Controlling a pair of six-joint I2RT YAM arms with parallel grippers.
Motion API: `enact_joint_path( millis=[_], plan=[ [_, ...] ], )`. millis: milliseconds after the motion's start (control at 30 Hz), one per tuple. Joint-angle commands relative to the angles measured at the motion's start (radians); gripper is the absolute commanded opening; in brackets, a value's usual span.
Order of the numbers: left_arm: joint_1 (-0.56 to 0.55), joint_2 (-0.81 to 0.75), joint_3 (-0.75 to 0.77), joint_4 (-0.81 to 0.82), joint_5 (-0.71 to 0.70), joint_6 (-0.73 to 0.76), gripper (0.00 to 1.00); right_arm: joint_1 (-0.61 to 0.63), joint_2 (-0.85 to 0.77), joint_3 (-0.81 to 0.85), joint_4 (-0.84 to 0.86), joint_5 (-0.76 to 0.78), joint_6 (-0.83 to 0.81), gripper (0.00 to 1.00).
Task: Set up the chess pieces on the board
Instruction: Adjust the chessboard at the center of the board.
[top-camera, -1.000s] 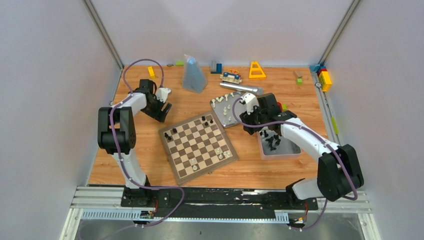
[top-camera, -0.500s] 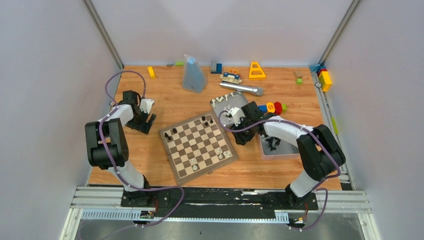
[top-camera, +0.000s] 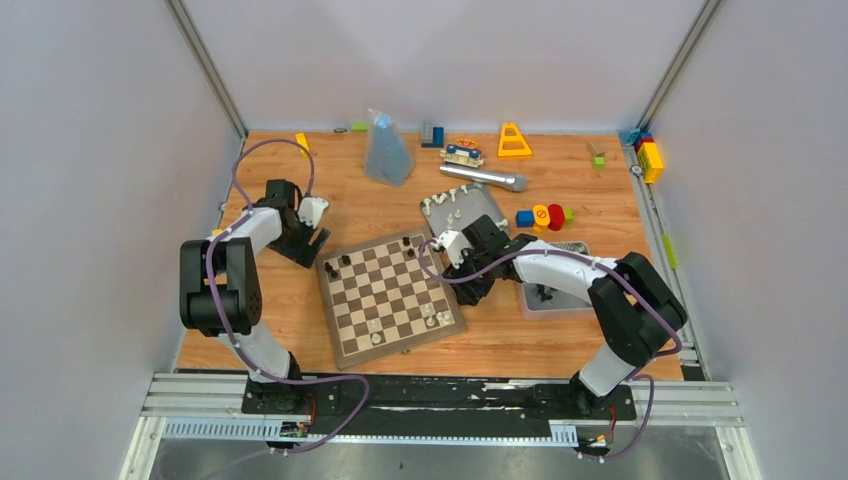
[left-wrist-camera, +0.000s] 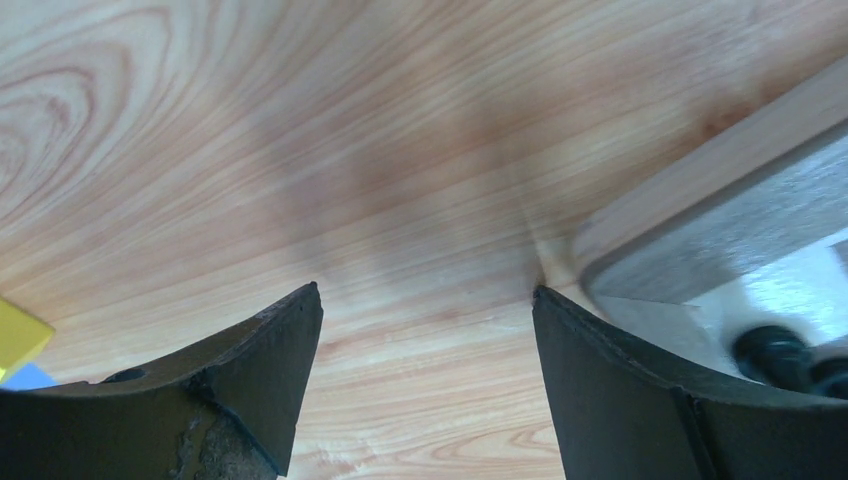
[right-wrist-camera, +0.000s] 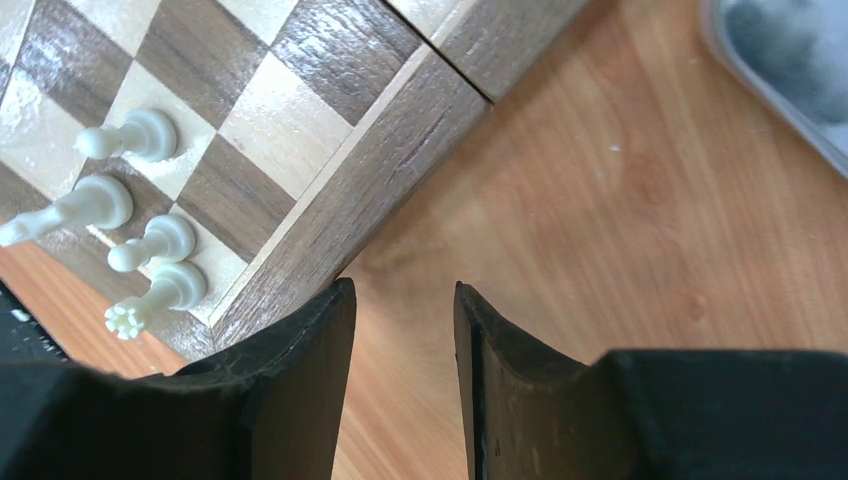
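The board (top-camera: 390, 295) lies mid-table, turned at an angle. A few black chess pieces (top-camera: 337, 266) stand near its far-left edge. Cream chess pieces (right-wrist-camera: 150, 135) stand near its right corner. My right gripper (top-camera: 472, 288) is low at the board's right edge. In the right wrist view it (right-wrist-camera: 400, 290) is open a little over bare wood, and its left finger (right-wrist-camera: 300, 350) is against the board's brown border (right-wrist-camera: 370, 190). My left gripper (top-camera: 312, 243) is by the board's far-left corner. Seen from the left wrist (left-wrist-camera: 425, 295), it is wide open and empty, with the board corner (left-wrist-camera: 700, 200) beside the right finger.
A grey tray (top-camera: 478, 200) with cream pieces lies behind the board. Another tray (top-camera: 570, 302) with black pieces lies to its right. A blue-grey bag (top-camera: 388, 150), a silver cylinder (top-camera: 483, 177), a yellow triangle (top-camera: 514, 140) and toy blocks (top-camera: 545, 215) line the back.
My right arm swung left from the trays to the board's right edge and its jaws narrowed. The board shifted slightly left and turned. The left gripper drew back, then returned to the board's corner.
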Motion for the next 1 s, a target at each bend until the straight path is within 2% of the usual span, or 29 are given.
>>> enact_joint_path(
  millis=[0, 200, 333, 600, 767, 967],
  plan=[
    [-0.035, 0.047, 0.003, -0.024, 0.074, -0.057, 0.85, 0.05, -0.035, -0.005, 0.005, -0.086, 0.03, 0.42],
    [-0.051, 0.071, 0.043, -0.029, 0.099, -0.093, 0.85, 0.096, -0.033, 0.014, 0.006, -0.129, 0.028, 0.45],
    [-0.075, 0.096, 0.081, -0.031, 0.105, -0.107, 0.85, 0.085, -0.049, 0.055, 0.008, -0.029, 0.006, 0.45],
    [-0.082, 0.14, 0.138, -0.03, 0.081, -0.13, 0.85, -0.094, -0.054, 0.213, -0.01, 0.123, -0.002, 0.42],
    [-0.082, 0.142, 0.142, -0.02, 0.073, -0.14, 0.85, -0.222, 0.024, 0.316, -0.016, 0.162, 0.036, 0.44],
    [-0.082, 0.125, 0.13, -0.023, 0.071, -0.14, 0.86, -0.267, 0.1, 0.369, -0.029, 0.031, 0.03, 0.47]
  ],
)
